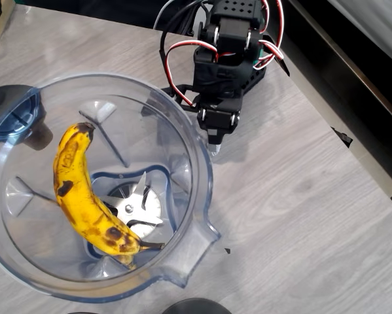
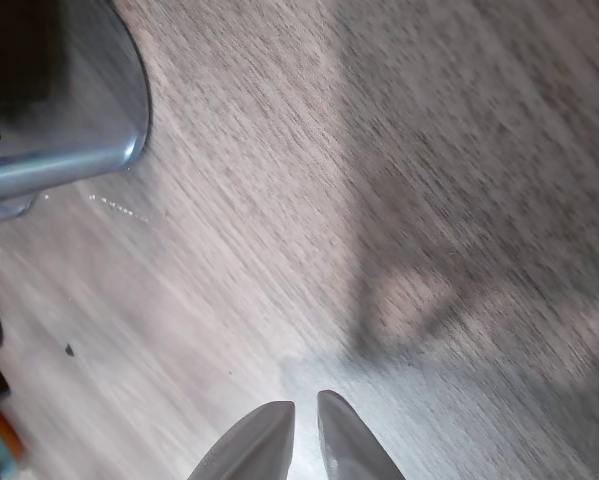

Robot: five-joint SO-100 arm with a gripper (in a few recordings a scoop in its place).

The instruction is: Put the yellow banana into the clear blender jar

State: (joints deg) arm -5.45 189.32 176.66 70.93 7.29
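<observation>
In the overhead view we find the yellow banana (image 1: 84,193) lying inside the clear blender jar (image 1: 196,163). Its long axis runs from upper left to lower right in the picture, bowed toward the left. One dark tip points up near the jar's upper wall; the stem end points lower right, past the silver blade (image 1: 135,208) at the jar's centre. The banana's lower half lies just beside the blade and partly over its housing. We note brown-black spots along the skin, densest near the stem. The jar stands on the grey wood-grain table (image 1: 300,196), spout toward the bottom right.

The black arm sits above and to the right of the jar. Its pincer (image 1: 214,148) points down the picture, just outside the jar's right rim and well apart from the banana. It holds nothing.

In the wrist view we see the two pale fingertips (image 2: 264,440) of the pincer (image 2: 304,425) at the bottom edge, nearly pressed together with a thin gap, nothing between them. Below lies blurred table (image 2: 379,200). A bluish rounded object sits top left; we cannot tell what it is.
</observation>
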